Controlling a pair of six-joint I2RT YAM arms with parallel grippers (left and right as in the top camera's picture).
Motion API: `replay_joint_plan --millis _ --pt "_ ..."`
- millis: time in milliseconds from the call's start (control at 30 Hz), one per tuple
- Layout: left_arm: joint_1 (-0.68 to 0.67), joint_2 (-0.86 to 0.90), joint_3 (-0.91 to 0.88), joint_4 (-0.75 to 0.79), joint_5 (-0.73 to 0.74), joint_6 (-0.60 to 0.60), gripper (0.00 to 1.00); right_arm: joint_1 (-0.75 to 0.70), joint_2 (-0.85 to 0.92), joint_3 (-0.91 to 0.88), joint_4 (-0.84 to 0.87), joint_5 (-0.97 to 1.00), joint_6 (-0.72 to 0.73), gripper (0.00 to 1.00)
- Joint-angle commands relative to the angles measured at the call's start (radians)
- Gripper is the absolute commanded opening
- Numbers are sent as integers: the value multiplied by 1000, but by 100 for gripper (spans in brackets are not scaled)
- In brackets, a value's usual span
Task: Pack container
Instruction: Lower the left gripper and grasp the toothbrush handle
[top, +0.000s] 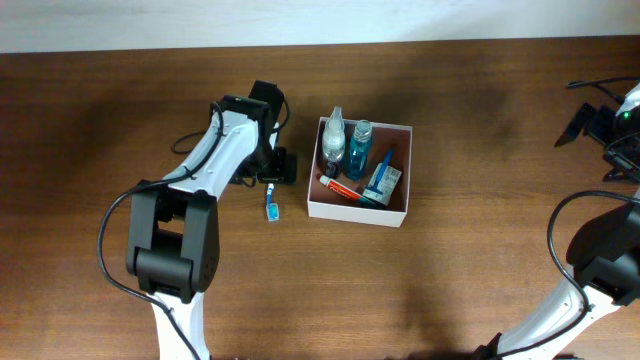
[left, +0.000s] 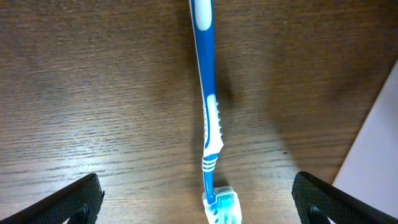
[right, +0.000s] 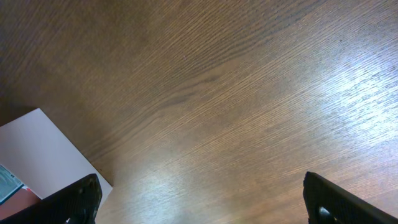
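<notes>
The container (top: 400, 217), a square white-walled box with a reddish-brown inside, sits mid-table and holds two bottles (top: 345, 146), a toothpaste tube (top: 343, 188) and a small carton (top: 383, 182). A blue-and-white toothbrush (top: 271, 204) with a clear head cap lies on the wood just left of it. My left gripper (top: 275, 170) hovers over the brush, open and empty; in the left wrist view the brush (left: 210, 112) lies between my spread fingers (left: 198, 202), with the container's wall (left: 376, 155) at the right. My right gripper (right: 202, 199) is open and empty over bare wood.
The right arm (top: 610, 125) sits at the table's far right edge. A corner of the container's white wall (right: 43, 155) shows at the lower left of the right wrist view. Cables trail by the left arm (top: 195, 140).
</notes>
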Motion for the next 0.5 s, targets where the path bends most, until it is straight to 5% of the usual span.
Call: replay_joint_plan --millis 0,467 --pt "3 9 -24 23 -9 -15 99 -3 -2 -3 4 9 -10 99" --pt "3 9 -98 108 -6 -94 99 -3 -2 -3 4 9 -10 99"
